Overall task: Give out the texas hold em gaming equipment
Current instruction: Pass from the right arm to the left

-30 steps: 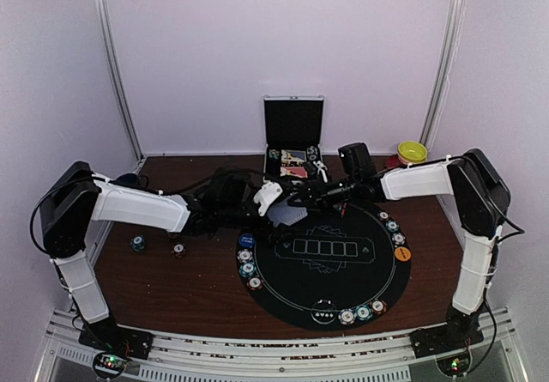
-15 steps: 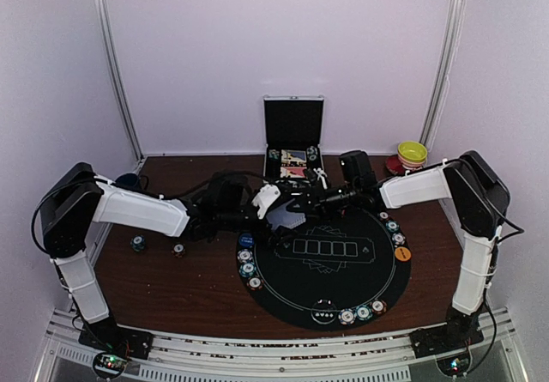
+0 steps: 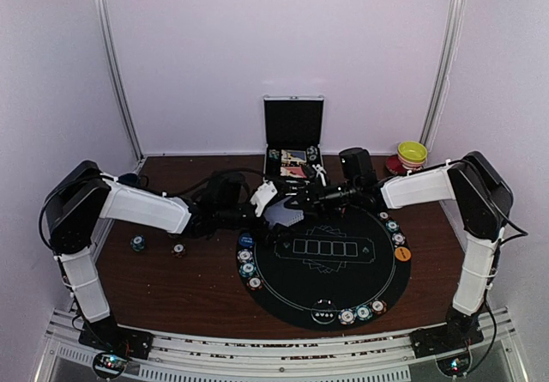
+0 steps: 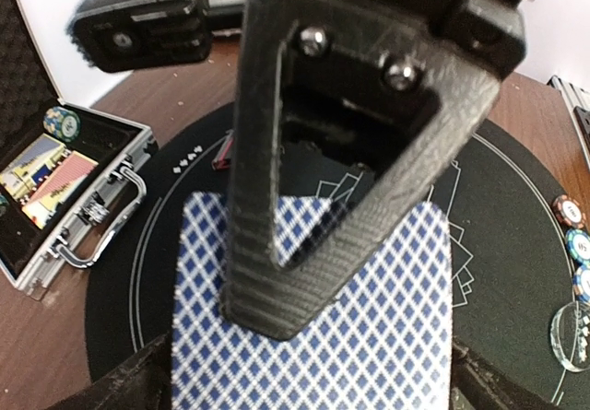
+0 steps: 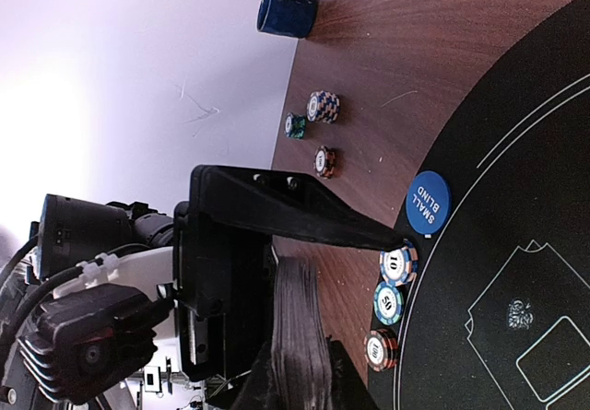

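A deck of blue diamond-backed playing cards (image 3: 282,215) hangs over the far left edge of the black poker mat (image 3: 343,289). My left gripper (image 3: 276,214) is shut on its sides; the deck fills the lower middle of the left wrist view (image 4: 369,336). My right gripper (image 3: 302,197) meets it from the right, and one finger (image 4: 304,244) lies across the top card. The right wrist view shows that finger (image 5: 313,212) and the deck edge-on (image 5: 300,336); its other finger is hidden. Striped chips (image 3: 248,269) and a blue button (image 3: 246,239) lie on the mat's left rim.
More chips (image 3: 392,226) and an orange button (image 3: 403,253) sit on the mat's right rim, others at its near rim (image 3: 362,313). Loose chips (image 3: 137,244) lie on the wood at left. The open silver case (image 3: 293,137), a blue mug (image 5: 286,9) and stacked bowls (image 3: 412,151) stand behind.
Both grippers and the deck have shifted slightly left and towards the far side, staying together at the deck.
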Controlling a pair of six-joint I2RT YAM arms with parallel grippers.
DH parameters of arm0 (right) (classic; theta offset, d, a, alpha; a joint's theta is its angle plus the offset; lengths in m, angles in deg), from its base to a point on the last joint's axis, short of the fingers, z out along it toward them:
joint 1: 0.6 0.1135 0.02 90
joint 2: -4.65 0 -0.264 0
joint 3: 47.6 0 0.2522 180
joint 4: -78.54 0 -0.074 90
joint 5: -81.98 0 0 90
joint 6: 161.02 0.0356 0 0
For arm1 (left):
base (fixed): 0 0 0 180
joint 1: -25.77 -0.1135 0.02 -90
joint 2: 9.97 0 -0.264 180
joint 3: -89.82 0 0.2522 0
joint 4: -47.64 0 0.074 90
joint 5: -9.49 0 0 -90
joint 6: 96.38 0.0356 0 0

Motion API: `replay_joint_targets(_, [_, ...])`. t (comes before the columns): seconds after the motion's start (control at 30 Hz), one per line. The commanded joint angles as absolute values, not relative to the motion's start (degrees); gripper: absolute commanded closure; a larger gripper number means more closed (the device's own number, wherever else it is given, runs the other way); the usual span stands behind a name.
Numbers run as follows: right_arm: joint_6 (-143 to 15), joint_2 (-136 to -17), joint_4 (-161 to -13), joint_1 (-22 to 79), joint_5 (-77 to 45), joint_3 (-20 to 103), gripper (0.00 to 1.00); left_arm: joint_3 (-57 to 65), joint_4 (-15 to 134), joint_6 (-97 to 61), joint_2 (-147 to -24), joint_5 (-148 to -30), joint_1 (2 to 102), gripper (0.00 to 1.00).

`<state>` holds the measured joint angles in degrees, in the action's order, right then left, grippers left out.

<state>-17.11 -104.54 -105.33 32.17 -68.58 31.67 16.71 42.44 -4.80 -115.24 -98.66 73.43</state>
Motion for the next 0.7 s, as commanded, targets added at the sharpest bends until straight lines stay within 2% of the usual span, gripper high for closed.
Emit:
replay_joint_targets(0.0, [-20.0, -102.7, -103.3, 32.7, -68.8, 32.9, 1.00, 15.0, 41.7, -4.5, -116.8, -102.3, 73.0, 0.05])
replay_joint_targets(0.17, [-21.7, -103.6, -100.9, 32.9, -68.5, 33.7, 1.00, 15.8, 40.7, -4.6, -115.8, -103.7, 72.7, 0.11])
replay_joint_targets(0.67, [-23.3, -104.7, -98.7, 33.8, -68.5, 34.7, 1.00, 15.3, 40.7, -5.1, -116.5, -104.7, 72.3, 0.21])
